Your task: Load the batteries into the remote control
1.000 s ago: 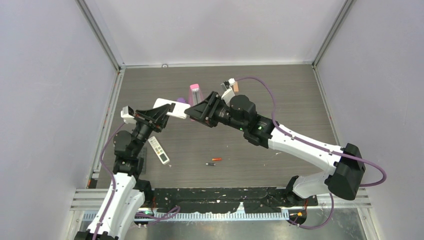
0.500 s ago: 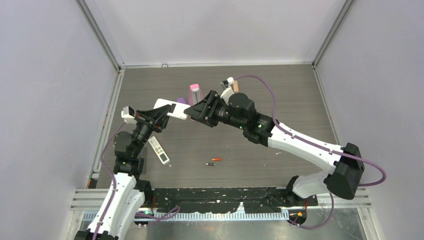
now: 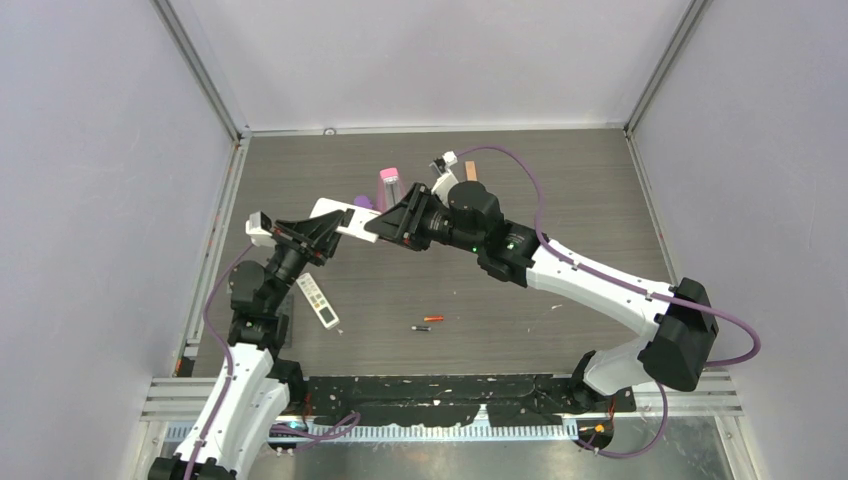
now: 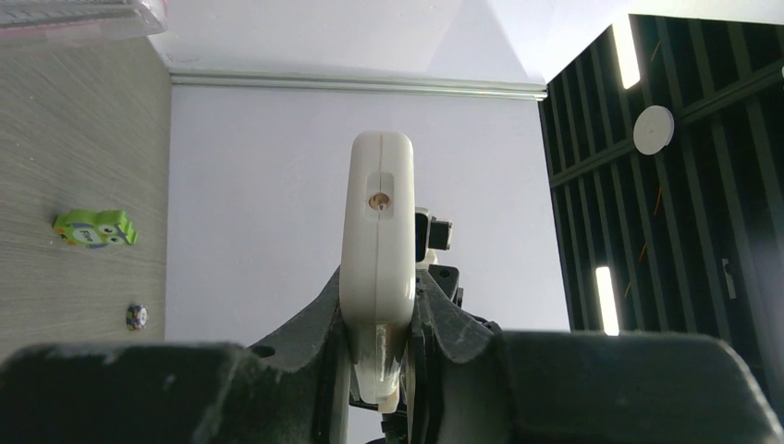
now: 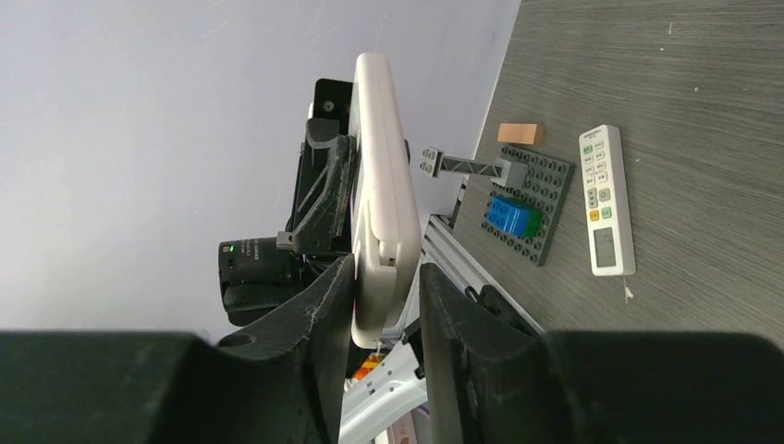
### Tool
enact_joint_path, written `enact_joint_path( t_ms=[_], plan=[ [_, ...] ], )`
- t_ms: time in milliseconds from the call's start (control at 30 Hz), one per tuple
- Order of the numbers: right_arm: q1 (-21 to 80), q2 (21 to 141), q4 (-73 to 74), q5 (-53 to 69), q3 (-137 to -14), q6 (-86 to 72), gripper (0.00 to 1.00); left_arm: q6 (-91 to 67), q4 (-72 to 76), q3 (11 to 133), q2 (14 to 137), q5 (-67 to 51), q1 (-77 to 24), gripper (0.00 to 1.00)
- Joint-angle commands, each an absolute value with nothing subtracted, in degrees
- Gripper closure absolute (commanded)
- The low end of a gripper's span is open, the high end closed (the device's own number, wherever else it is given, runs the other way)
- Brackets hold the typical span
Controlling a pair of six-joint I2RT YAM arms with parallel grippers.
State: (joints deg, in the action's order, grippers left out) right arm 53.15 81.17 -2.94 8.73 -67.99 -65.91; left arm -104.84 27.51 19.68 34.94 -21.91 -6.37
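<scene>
The batteries are not in the remote yet. A red-orange cylinder battery [image 3: 433,319] and a dark one [image 3: 420,327] lie just beside each other on the grey wood-grain tabletop [image 3: 560,200], low in the middle of the overhead view and well apart from both grippers. I cannot find a green battery in any view.

The white, rounded plastic remote control [image 3: 338,213] is held up off the table, left of centre in the overhead view. The left gripper [image 4: 379,314] is clenched around the middle of it. The right gripper [image 5: 381,296] straddles one end: one finger lies against the casing, but I cannot tell whether the other presses it, so I cannot say that this grip is firm.

The main risk, as I judge it, is two arms working on one stiff body. If the right jaws close off-centre or pull, the remote could twist in the left grip or slip out. The batteries are small and round, so a knock could send them rolling.

Both wrist cameras see the remote only edge-on, so the battery compartment and its cover are hidden; I cannot tell whether it is open. A second, slim white remote with coloured buttons [image 3: 318,300] lies on the table at lower left in the overhead view and should not be confused with the held one.
</scene>
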Motion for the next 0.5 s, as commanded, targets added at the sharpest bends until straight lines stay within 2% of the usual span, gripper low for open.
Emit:
enact_joint_path(
  t_ms=[0,167,467],
  plan=[
    [52.86,80.43,-3.56,9.46,-67.60,-64.31,0.65,-107.37,34.25,20.46,34.74,-21.92,-6.51,1.00],
    [52.36,79.77,-4.91,9.24,-66.35,-64.79,0.68,-107.77,34.42,20.69,34.73,-22.16,-6.53,1.00],
    [51.94,78.52,-6.78,7.07,-65.24,-63.29,0.61,-107.93,32.14,20.60,33.57,-22.76,-6.55,1.00]
  ],
)
